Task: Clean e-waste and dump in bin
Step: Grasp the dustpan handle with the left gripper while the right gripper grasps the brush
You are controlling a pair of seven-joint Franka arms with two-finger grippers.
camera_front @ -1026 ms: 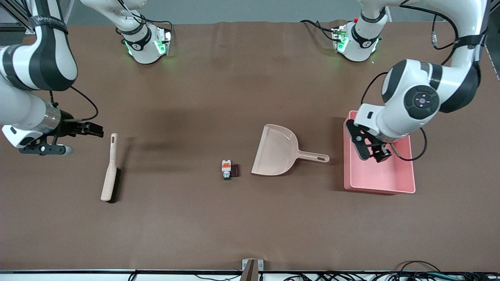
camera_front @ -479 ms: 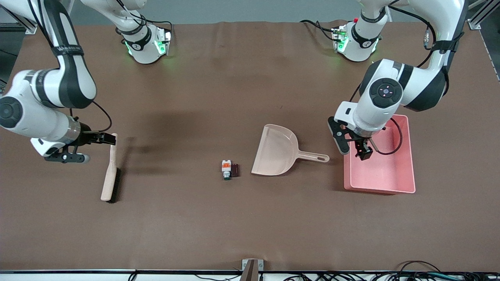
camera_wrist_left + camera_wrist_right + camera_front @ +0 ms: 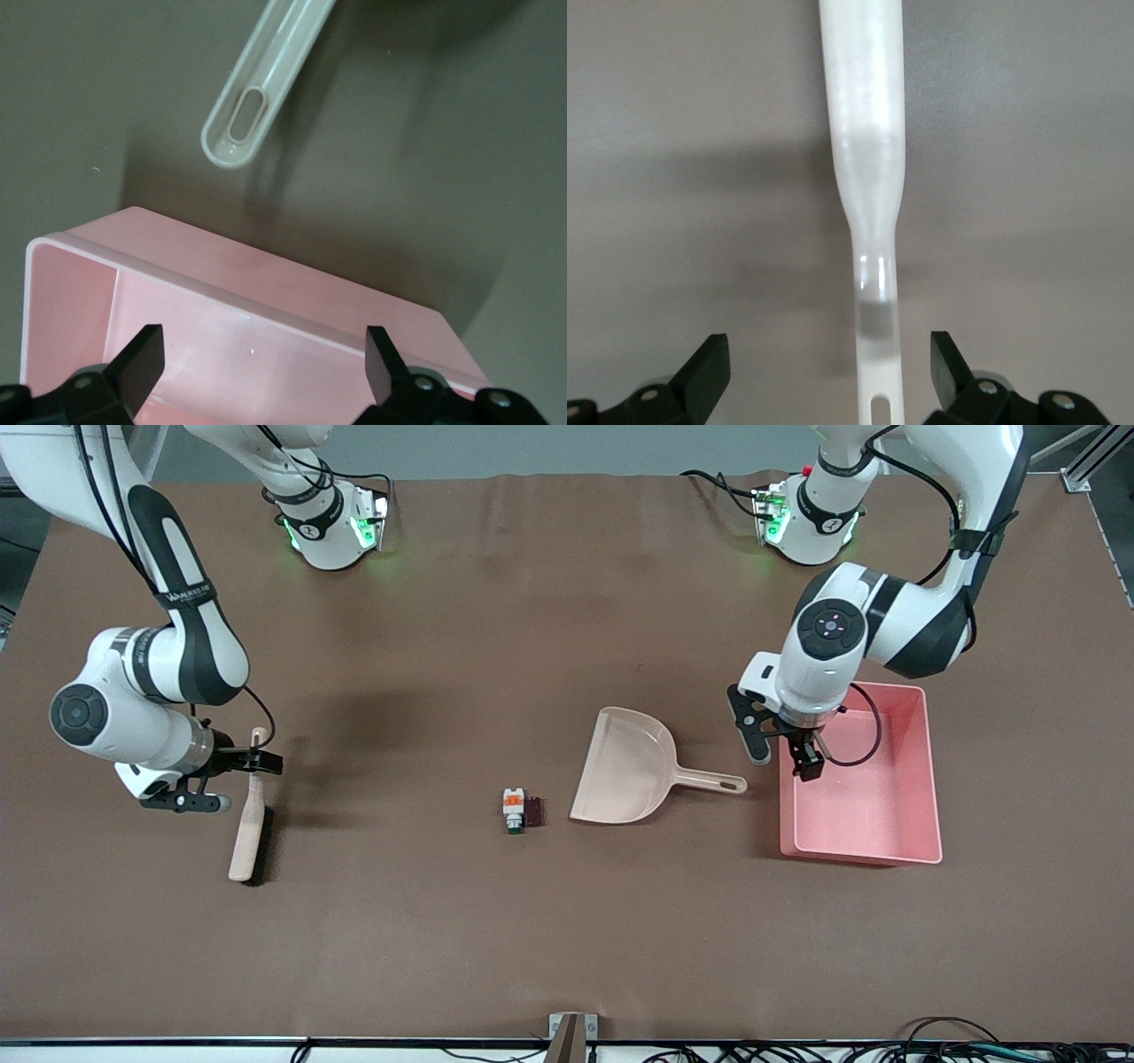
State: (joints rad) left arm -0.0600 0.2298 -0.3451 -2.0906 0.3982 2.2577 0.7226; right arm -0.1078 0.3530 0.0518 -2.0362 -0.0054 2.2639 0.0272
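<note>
The e-waste lies mid-table: a white component with orange parts and a green tip (image 3: 513, 809), and a small dark maroon block (image 3: 534, 810) touching it. The pink bin (image 3: 868, 815) stands toward the left arm's end and also shows in the left wrist view (image 3: 221, 288). My left gripper (image 3: 784, 757) is open and empty, over the bin's wall next to the dustpan's handle; it shows in the left wrist view (image 3: 263, 372). My right gripper (image 3: 229, 782) is open and empty over the brush's handle; it shows in the right wrist view (image 3: 830, 376).
A beige dustpan (image 3: 631, 766) lies between the e-waste and the bin, its handle (image 3: 257, 97) pointing at the bin. A beige brush (image 3: 251, 815) with dark bristles lies toward the right arm's end; its handle (image 3: 864, 133) runs between my right fingers.
My left gripper moved from over the bin's inside to its wall by the dustpan handle. My right gripper moved over the brush's handle. Nothing on the table moved.
</note>
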